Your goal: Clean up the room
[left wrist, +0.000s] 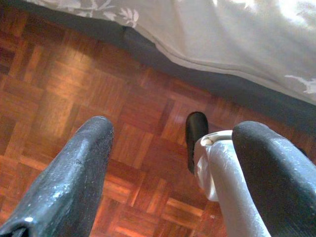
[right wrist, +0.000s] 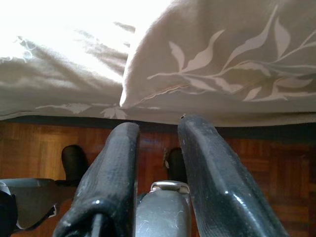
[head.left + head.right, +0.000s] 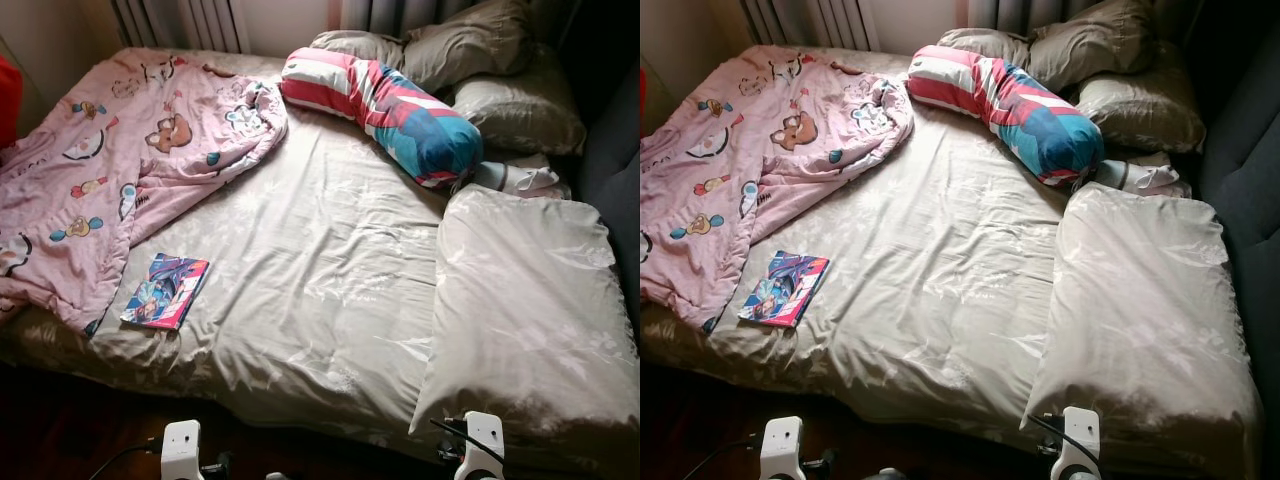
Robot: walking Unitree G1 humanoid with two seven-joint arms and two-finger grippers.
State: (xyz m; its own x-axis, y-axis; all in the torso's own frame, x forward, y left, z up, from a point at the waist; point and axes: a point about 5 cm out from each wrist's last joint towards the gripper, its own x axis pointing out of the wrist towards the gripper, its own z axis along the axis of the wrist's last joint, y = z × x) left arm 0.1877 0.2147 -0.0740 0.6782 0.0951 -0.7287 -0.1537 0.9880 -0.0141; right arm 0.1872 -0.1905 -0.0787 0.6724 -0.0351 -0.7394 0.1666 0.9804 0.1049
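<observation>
A beige bed (image 3: 300,250) lies before me. A rumpled pink cartoon blanket (image 3: 110,160) covers its far left part. At that blanket's near edge lies a colourful comic book (image 3: 166,291). A striped red, white and blue bolster (image 3: 385,105) rests at the far side, with a small white cloth (image 3: 520,178) beside it. A large beige pillow (image 3: 525,300) lies at the near right. Both arms hang low at the bed's near edge. My left gripper (image 1: 177,133) is wide open over the floor. My right gripper (image 2: 159,129) is open by a narrow gap, with nothing in it, just below the pillow's edge.
Two more beige pillows (image 3: 470,45) are stacked at the far right. A dark padded surface (image 3: 612,170) runs along the right side. Grey curtains hang behind the bed. Parquet floor (image 1: 59,89) lies under the near bed edge. Something red (image 3: 8,95) shows at the far left.
</observation>
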